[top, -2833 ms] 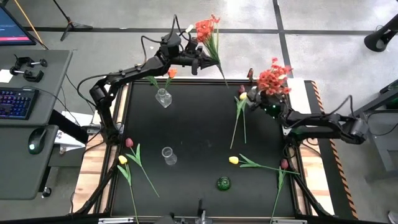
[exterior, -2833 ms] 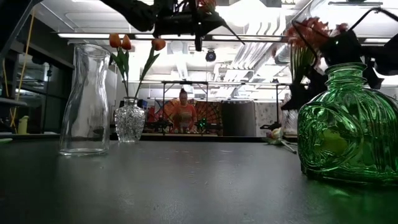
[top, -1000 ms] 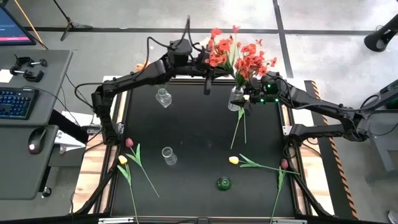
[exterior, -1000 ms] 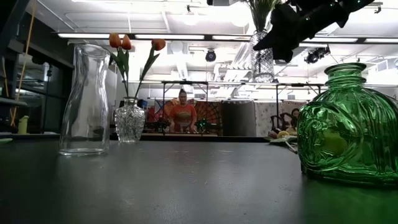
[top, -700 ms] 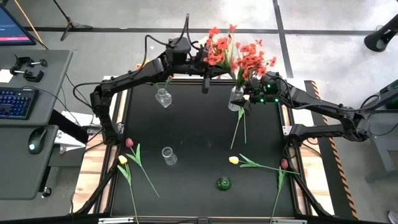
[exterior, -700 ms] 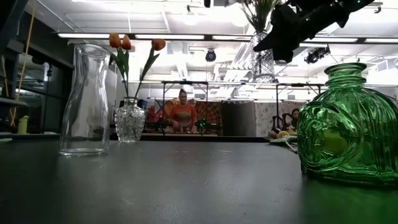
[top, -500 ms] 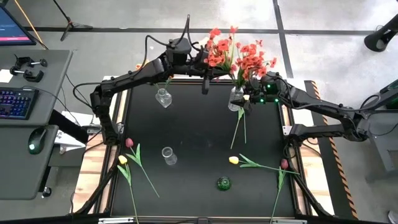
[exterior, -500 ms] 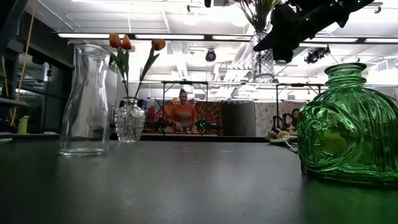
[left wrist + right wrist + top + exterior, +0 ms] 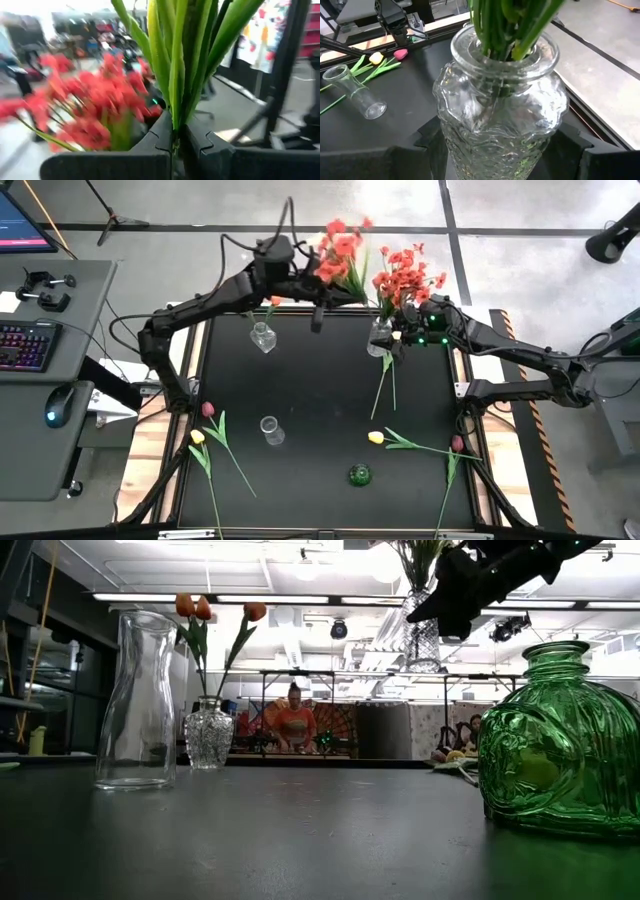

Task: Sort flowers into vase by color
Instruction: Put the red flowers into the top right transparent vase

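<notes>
My left gripper [image 9: 318, 282] is shut on a red-orange blossom spray [image 9: 340, 245], held in the air over the table's far edge. My right gripper [image 9: 388, 340] is shut on a clear ribbed glass vase [image 9: 500, 115] that holds another red-orange spray [image 9: 405, 280]. This vase hangs high above the table in the low view [image 9: 425, 630]. The two sprays stand apart. A small clear vase [image 9: 262, 337] at the far left holds orange tulips [image 9: 200, 608]. My left gripper pinches the spray's bundle of green stems and leaves [image 9: 173, 125] between its two fingers. The fingers come level from the table's left, across the stems. The spray stands upright above them, lifted clear. My right gripper has the vase's bulging body [image 9: 470, 150] between its two fingers [image 9: 422, 145], one on each side. The fingers come from the table's right, slanting slightly down. The vase is upright and lifted clear of the table.
A tall clear carafe [image 9: 270, 430] and a green glass vase [image 9: 359, 474] stand on the black table. Yellow tulips [image 9: 375, 437] and dark pink tulips [image 9: 207, 409] lie at the left, middle and right. A person [image 9: 293, 720] is far behind the table.
My left gripper has carried its spray toward the table's left and slightly up, away from the vase in my right gripper. The spray stays upright. My right gripper and its vase have kept still.
</notes>
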`<state>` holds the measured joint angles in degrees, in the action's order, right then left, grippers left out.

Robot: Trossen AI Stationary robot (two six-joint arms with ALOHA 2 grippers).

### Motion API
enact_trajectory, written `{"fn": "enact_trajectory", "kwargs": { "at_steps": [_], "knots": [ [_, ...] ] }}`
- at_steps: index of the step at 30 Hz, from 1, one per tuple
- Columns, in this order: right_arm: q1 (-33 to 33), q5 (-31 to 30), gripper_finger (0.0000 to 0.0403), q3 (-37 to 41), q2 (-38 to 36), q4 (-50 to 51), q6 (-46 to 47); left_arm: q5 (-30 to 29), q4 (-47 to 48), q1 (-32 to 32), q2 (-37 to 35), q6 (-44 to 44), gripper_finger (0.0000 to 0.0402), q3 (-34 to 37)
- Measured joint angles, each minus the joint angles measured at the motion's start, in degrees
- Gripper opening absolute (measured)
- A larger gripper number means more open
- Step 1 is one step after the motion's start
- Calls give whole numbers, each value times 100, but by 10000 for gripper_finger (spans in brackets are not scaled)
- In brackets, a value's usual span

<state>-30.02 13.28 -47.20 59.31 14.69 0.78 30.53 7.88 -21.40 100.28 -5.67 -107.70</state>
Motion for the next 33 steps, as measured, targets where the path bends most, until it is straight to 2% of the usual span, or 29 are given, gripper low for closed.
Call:
{"fn": "enact_trajectory", "kwargs": {
  "at_steps": [3, 15, 33],
  "knots": [
    [1, -2, 222, 0, 0, -87, 5, 118, 153, -37, 38, 0, 0, -3],
    [4, -2, 222, 0, 0, -166, 24, -293, -21, -123, 298, -485, 0, 18],
    [2, -24, 222, 0, 0, -167, 24, -519, -152, -184, 479, -598, 0, 13]
  ]
}}
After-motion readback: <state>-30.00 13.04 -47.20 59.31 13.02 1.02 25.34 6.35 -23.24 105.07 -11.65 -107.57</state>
